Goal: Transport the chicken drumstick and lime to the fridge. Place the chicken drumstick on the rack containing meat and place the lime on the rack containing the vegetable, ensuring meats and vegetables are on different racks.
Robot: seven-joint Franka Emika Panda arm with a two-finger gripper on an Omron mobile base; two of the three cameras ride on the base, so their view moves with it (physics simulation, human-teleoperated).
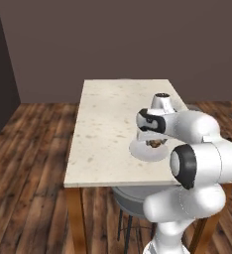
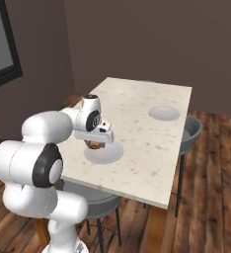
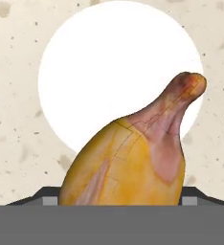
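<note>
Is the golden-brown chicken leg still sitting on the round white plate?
Cannot tell. In the hand view the golden-brown chicken drumstick overlaps the round white plate, hiding any contact. In the right base view it sits under the claw, too small to judge.

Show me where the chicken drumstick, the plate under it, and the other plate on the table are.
chicken drumstick [image 3: 128, 167], hand view, on its plump golden end.
plate under it [image 3: 99, 62], hand view, on its bare white surface.
other plate [image 2: 164, 113], right base view, on its middle.
</note>
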